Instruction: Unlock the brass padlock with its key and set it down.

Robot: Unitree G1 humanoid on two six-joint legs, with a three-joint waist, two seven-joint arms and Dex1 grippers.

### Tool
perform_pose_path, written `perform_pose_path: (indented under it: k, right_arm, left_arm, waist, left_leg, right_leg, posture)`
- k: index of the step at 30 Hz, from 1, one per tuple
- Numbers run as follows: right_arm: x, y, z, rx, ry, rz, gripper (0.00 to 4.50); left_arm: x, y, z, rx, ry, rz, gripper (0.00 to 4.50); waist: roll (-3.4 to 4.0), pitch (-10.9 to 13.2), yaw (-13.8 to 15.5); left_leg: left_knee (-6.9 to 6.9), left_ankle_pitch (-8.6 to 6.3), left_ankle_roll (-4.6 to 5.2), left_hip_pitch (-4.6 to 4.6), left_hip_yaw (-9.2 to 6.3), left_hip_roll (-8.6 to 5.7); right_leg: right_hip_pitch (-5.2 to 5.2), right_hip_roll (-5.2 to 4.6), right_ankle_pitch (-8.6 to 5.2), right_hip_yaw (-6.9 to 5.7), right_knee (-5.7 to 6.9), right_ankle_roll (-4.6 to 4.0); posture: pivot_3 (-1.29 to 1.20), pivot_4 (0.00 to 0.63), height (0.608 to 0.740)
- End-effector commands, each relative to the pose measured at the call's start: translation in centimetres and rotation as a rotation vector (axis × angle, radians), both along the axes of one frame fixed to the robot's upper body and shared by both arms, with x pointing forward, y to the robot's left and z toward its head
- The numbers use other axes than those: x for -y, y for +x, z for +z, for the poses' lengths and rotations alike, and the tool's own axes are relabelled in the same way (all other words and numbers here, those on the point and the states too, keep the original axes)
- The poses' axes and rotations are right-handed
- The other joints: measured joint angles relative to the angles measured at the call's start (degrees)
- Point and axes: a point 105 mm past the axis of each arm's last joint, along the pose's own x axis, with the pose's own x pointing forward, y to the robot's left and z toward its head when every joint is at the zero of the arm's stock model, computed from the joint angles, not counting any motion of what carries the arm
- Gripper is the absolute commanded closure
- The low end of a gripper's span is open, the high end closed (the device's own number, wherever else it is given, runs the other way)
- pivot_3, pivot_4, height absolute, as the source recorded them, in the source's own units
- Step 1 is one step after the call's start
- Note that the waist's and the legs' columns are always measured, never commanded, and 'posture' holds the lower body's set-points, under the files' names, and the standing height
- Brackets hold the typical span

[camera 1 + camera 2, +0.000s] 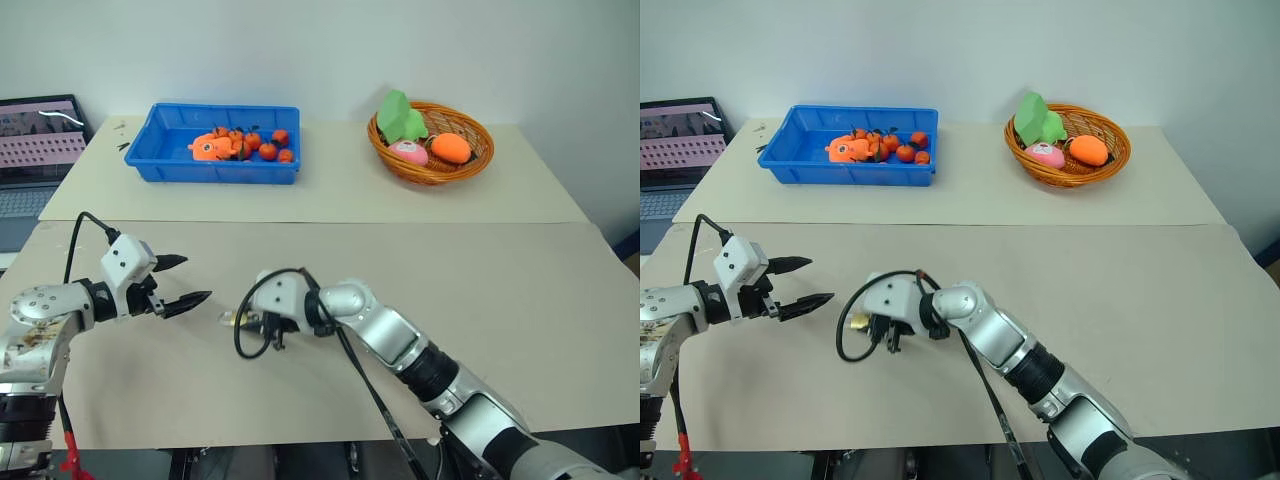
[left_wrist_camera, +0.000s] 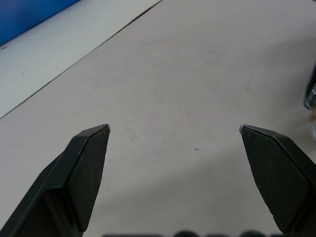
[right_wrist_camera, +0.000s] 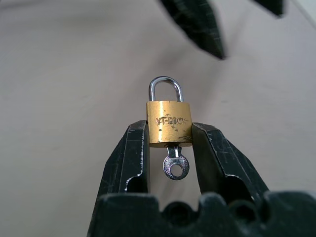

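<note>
The brass padlock (image 3: 169, 123) hangs just above the table, its body clamped between the two fingers of my right gripper (image 3: 169, 126), which is shut on it. Its silvery shackle (image 3: 166, 85) points away from the wrist with both legs seated in the body. A small silver key (image 3: 176, 167) sticks out of the padlock's underside, toward the wrist. From the head, the padlock (image 1: 857, 322) shows as a small golden spot at the right gripper (image 1: 240, 320). My left gripper (image 1: 192, 279) is open and empty, a short way left of the padlock and pointing at it; its fingertips (image 3: 197, 24) show beyond the shackle.
At the back left a blue bin (image 1: 215, 172) holds several small orange fruits. A wicker basket (image 1: 432, 172) with toy food sits at the back right. A laptop (image 1: 35, 150) stands off the table's far left. A seam (image 1: 400, 222) joins two tabletops.
</note>
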Motion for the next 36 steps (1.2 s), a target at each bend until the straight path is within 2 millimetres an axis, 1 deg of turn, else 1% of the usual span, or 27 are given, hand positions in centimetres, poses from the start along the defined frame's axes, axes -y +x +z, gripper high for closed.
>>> perform_pose_path:
  k: [1,4,9,11,12,14,16,17,18,19,22,24,28,31,33,35,36]
  right_arm:
    - [-0.7,-0.7,-0.6,0.068,-0.041,0.109,3.63]
    - [-1.4,-0.4,-1.8,0.067,-0.077,0.123,3.63]
    - [-2.3,0.8,-2.7,0.076,-0.093,0.087,3.63]
    - [-2.3,1.2,-2.7,0.083,-0.087,0.073,2.62]
    - [-2.4,1.2,-2.7,0.081,-0.083,0.070,2.37]
    - [-2.5,1.3,-2.4,0.088,-0.068,0.068,1.62]
    - [-2.6,1.3,-2.1,0.090,-0.052,0.067,0.95]
    - [-2.5,1.3,-1.8,0.086,-0.040,0.063,0.75]
    - [-2.4,1.4,-1.4,0.078,-0.025,0.064,0.28]
    - [-2.1,1.4,-0.9,0.076,-0.012,0.069,0.28]
    - [-0.7,1.3,0.6,0.048,0.037,0.091,0.28]
    - [1.1,1.2,1.5,0.013,0.062,0.090,0.28]
    - [4.0,1.2,2.1,-0.028,0.060,0.045,0.28]
    - [7.0,2.1,3.0,-0.083,0.110,-0.079,0.28]
    - [9.1,3.1,3.3,-0.103,0.138,-0.205,0.28]
    - [11.4,4.5,3.6,-0.106,0.169,-0.357,0.28]
    - [12.2,4.9,3.7,-0.110,0.186,-0.413,0.28]
  left_arm:
    - [-0.2,0.0,1.8,0.055,0.018,-0.005,0.00]
    - [-0.1,-0.1,1.9,0.060,0.017,-0.006,0.00]
    - [0.0,-0.5,1.8,0.060,0.016,-0.003,0.00]
    - [0.0,-0.5,1.8,0.062,0.017,0.000,0.00]
    - [-0.1,-0.5,1.9,0.062,0.017,0.001,0.00]
    - [0.0,-0.5,1.9,0.063,0.016,0.001,0.00]
    - [-0.1,-0.6,1.9,0.063,0.017,0.000,0.00]
    - [-0.1,-0.6,1.9,0.063,0.018,0.000,0.00]
    - [-0.1,-0.6,1.9,0.063,0.019,-0.001,0.00]
    - [-0.1,-0.6,1.9,0.063,0.020,-0.002,0.00]
    - [0.1,-0.7,1.9,0.064,0.023,-0.017,0.00]
    - [0.4,-1.2,2.2,0.064,0.009,-0.049,0.00]
    - [1.0,-2.4,2.5,0.069,-0.009,-0.113,0.00]
    - [1.4,-3.9,2.2,0.067,-0.011,-0.161,0.00]
    - [2.0,-5.3,1.8,0.036,-0.009,-0.209,0.00]
    - [2.7,-7.3,0.6,-0.036,0.008,-0.278,0.00]
    - [3.0,-8.0,-0.1,-0.061,0.016,-0.305,0.00]
  waist:
    - [0.00,0.0,0.0]
    - [0.00,0.0,0.0]
    - [0.00,0.0,-0.5]
    - [0.00,0.0,-0.5]
    - [0.00,0.0,-0.5]
    - [0.00,0.0,-0.5]
    - [0.01,0.0,-0.5]
    - [0.01,0.0,-0.5]
    - [0.01,0.0,-0.5]
    - [0.01,0.0,-0.5]
    - [0.01,0.0,-0.1]
    - [0.01,0.0,0.2]
    - [0.01,0.0,0.3]
    - [0.01,0.0,0.2]
    - [0.01,0.0,0.1]
    - [0.01,0.0,0.1]
    - [0.02,0.0,0.2]
  left_leg:
    - [0.00,0.00,0.00,0.01,0.00,0.00]
    - [0.00,0.00,0.00,0.02,0.00,0.00]
    - [-0.02,0.00,-0.01,0.13,0.01,0.09]
    - [-0.02,0.00,-0.01,0.15,0.00,0.10]
    - [-0.02,0.00,-0.01,0.15,0.00,0.10]
    - [-0.02,0.01,-0.01,0.16,0.00,0.09]
    - [-0.02,0.00,-0.01,0.17,0.00,0.08]
    - [-0.02,0.00,-0.01,0.17,0.00,0.09]
    - [-0.02,0.00,-0.01,0.16,0.00,0.09]
    - [-0.02,0.00,-0.01,0.15,0.00,0.08]
    - [-0.02,0.00,-0.01,0.09,0.00,0.06]
    - [-0.01,0.00,-0.01,0.06,0.01,0.04]
    - [-0.01,0.00,-0.01,0.05,0.00,0.04]
    - [-0.02,0.00,-0.01,0.07,0.00,0.07]
    - [-0.02,0.00,-0.01,0.07,0.03,0.07]
    - [-0.02,0.00,-0.02,0.05,0.06,0.06]
    - [-0.02,0.00,-0.02,0.06,0.08,0.03]
  right_leg:
    - [0.00,0.00,0.00,0.00,0.01,0.00]
    - [0.00,0.00,0.00,0.00,0.03,0.00]
    - [0.02,0.08,-0.03,0.00,0.13,-0.09]
    - [0.02,0.09,-0.03,0.00,0.15,-0.10]
    - [0.03,0.09,-0.03,0.00,0.15,-0.10]
    - [0.05,0.07,-0.03,0.00,0.15,-0.10]
    - [0.06,0.07,-0.03,0.00,0.15,-0.10]
    - [0.06,0.07,-0.03,0.00,0.15,-0.10]
    - [0.05,0.07,-0.03,0.00,0.15,-0.10]
    - [0.04,0.07,-0.03,0.00,0.14,-0.10]
    - [0.02,0.04,-0.03,-0.01,0.12,-0.09]
    - [0.01,0.02,-0.03,-0.01,0.10,-0.08]
    - [0.01,0.00,-0.03,-0.03,0.08,-0.08]
    - [0.01,0.02,-0.04,-0.04,0.09,-0.10]
    - [0.00,0.00,-0.04,-0.04,0.07,-0.11]
    - [-0.01,-0.04,-0.04,-0.04,0.05,-0.11]
    - [0.00,-0.07,-0.04,-0.03,0.04,-0.10]
  posture:
    - [0.00,0.150,0.740]
    - [0.00,0.150,0.740]
    - [0.00,0.150,0.740]
    - [0.00,0.150,0.740]
    - [0.00,0.150,0.740]
    - [0.00,0.150,0.740]
    - [0.00,0.150,0.740]
    - [0.00,0.150,0.740]
    - [0.00,0.150,0.740]
    - [0.00,0.150,0.740]
    - [0.00,0.150,0.740]
    - [0.00,0.150,0.740]
    - [0.00,0.150,0.740]
    - [0.00,0.150,0.740]
    - [0.00,0.150,0.740]
    - [0.00,0.150,0.740]
    - [0.00,0.150,0.740]
